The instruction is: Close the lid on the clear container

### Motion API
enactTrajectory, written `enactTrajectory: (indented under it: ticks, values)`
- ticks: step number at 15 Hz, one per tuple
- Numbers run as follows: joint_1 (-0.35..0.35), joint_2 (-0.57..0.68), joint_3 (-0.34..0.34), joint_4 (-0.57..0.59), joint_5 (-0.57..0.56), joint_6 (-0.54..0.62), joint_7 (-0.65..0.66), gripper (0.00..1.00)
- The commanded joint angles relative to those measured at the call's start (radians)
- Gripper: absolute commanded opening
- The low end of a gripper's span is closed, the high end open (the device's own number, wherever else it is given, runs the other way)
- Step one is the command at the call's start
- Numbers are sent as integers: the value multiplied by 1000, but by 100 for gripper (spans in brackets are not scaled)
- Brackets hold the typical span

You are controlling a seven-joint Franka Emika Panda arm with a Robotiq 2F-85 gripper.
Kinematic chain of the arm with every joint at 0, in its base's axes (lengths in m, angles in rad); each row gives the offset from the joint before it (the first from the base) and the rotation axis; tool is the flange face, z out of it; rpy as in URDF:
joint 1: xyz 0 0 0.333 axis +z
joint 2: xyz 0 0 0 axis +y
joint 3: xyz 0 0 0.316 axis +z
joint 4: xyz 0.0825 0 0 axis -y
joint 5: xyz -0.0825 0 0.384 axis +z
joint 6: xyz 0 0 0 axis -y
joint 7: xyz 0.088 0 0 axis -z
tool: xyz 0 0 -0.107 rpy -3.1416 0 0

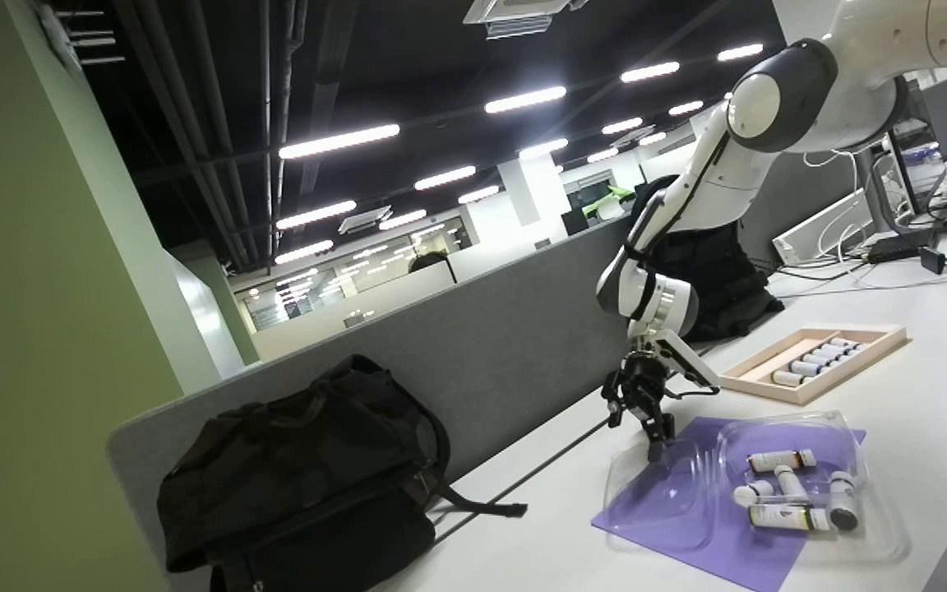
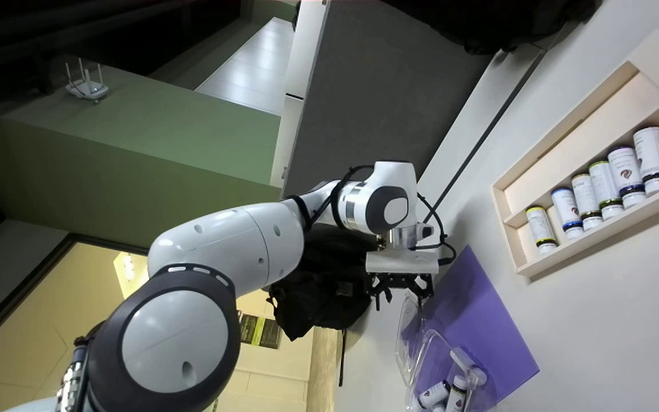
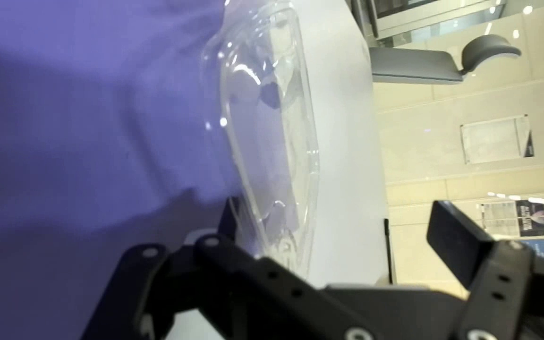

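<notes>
with my pincer (image 2: 399,302) spread wide at the rim of the thin transparent plastic lid (image 1: 671,493), and the low rectangular clear plastic container (image 1: 872,518) beyond it, i judge i'm catching the lid and next must nip it and fold it over.

We record the lid (image 1: 671,493) as clear and the container (image 1: 876,526) likewise; the sheet (image 2: 478,309) is plain purple. We find the gripper (image 2: 399,301) black, the arm (image 2: 221,246) white and dark grey, the tray (image 1: 852,374) pale tan, its bottles (image 2: 604,183) white, banded yellow, blue and green.
</notes>
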Motion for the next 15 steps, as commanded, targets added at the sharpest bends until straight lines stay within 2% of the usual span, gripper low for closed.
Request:
enactTrajectory:
  ticks: [1,5,10,15]
  values:
    - [-31,71,-4,112,65,-146,46,100]
    - [-34,94,-30,177,118,-278,93,100]
    - [-11,83,-64,215,128,-410,211,100]
    - [18,76,-93,221,117,-479,262,100]
